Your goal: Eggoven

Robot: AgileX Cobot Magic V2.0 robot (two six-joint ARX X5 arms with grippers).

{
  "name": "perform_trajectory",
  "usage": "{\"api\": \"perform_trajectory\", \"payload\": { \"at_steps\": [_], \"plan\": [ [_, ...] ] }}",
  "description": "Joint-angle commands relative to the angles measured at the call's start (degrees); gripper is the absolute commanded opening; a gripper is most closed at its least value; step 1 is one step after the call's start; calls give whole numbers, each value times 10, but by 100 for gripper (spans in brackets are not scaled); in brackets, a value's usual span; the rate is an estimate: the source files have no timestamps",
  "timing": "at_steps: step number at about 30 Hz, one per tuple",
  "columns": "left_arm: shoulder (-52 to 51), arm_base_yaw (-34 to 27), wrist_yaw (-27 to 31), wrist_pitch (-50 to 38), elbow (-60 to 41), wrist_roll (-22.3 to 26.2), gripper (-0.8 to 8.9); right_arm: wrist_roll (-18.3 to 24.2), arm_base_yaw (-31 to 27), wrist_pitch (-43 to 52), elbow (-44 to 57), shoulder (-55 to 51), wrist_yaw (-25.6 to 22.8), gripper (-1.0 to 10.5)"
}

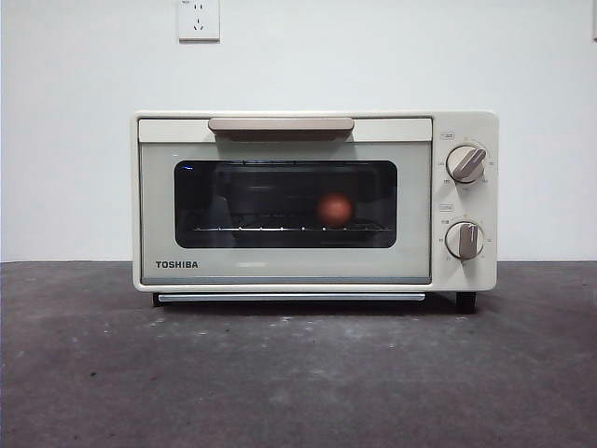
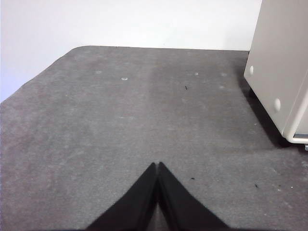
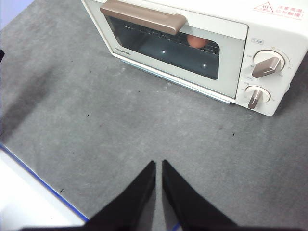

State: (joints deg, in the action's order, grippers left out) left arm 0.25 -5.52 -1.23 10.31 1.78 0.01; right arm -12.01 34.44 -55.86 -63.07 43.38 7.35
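Observation:
The cream TOSHIBA toaster oven [image 1: 280,271] stands on the grey table with its dark glass door shut and the beige handle [image 1: 280,125] up. The reddish-brown egg [image 1: 335,209] sits inside on the wire rack, right of centre, seen through the glass. It also shows in the right wrist view [image 3: 195,41]. My right gripper [image 3: 158,163] is shut and empty, above the table in front of the oven [image 3: 231,62]. My left gripper [image 2: 158,165] is shut and empty, off to the oven's left side [image 2: 279,72]. Neither gripper shows in the front view.
Two knobs [image 1: 465,163] [image 1: 464,240] sit on the oven's right panel. A white wall with a socket [image 1: 198,19] is behind. The table's edge [image 3: 33,178] with a blue line runs near the right gripper.

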Motion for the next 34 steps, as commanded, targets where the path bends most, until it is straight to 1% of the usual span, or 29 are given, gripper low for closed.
{"api": "perform_trajectory", "payload": {
  "at_steps": [1, 4, 5, 6, 8, 9, 10, 11, 13, 15, 18, 21, 23, 28, 31, 34],
  "plan": [
    [-1, -2, 2, 0, -16, -5, 8, 5, 3, 5, -7, 3, -1, 3],
    [-1, -2, 2, 0, -16, -5, 8, 5, 3, 5, -7, 3, -1, 3],
    [-1, -2, 2, 0, -16, -5, 8, 21, 3, 8, -7, -2, -8, 3],
    [-1, -2, 2, 0, -16, -5, 8, 26, 0, 14, -7, -7, -19, 3],
    [-1, -2, 1, 0, -16, -5, 8, 50, -13, 36, -6, -27, -58, 3],
    [-1, -2, 2, 0, -16, -5, 8, 66, -26, 51, -4, -37, -73, 3],
    [-1, -2, 2, 0, -16, -5, 8, 76, -43, 68, -1, -44, -76, 3],
    [-1, -2, 2, 0, -16, -5, 8, 85, -69, 94, 7, -57, -69, 3],
    [-1, -2, 1, 0, -16, -5, 8, 86, -113, 133, 25, -76, -47, 3],
    [-1, -2, 2, 0, -16, -5, 8, 93, -169, 179, 59, -102, -26, 3],
    [-1, -2, 1, 0, -16, -5, 8, 114, -245, 254, 123, -145, -25, 3],
    [-1, -2, 2, 0, -16, -5, 8, 147, -301, 335, 201, -195, -28, 3],
    [-1, -2, 2, 0, -16, -5, 8, 160, -327, 398, 262, -229, -28, 3],
    [-1, -2, 1, 0, -16, -5, 8, 161, -367, 531, 409, -311, -29, 3],
    [-1, -2, 2, 0, -16, -5, 8, 158, -373, 570, 483, -358, -29, 3],
    [-1, -2, 2, 0, -16, -5, 8, 156, -373, 576, 540, -399, -29, 3]
  ]
}}
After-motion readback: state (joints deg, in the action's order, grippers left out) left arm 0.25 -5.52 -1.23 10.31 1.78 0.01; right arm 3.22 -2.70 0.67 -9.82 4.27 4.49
